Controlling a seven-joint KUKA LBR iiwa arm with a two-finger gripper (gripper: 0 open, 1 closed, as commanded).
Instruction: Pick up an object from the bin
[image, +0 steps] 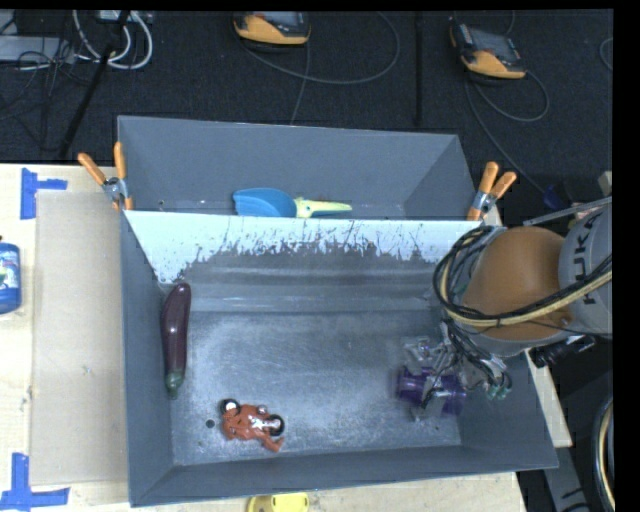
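My gripper (441, 366) is low in the bin's right front corner, directly over a small dark purple thing (414, 386) lying on the floor there. The gripper's metal parts touch or overlap that purple thing, and I cannot make out whether it is held. A small green bit (497, 391) shows just right of the gripper.
A long dark purple eggplant (175, 335) lies along the left wall. An orange-red toy figure (252, 424) sits at the front left. A blue scoop with a pale yellow handle (276, 204) rests at the top of the back wall. The arm's orange dome and cables hang over the right side.
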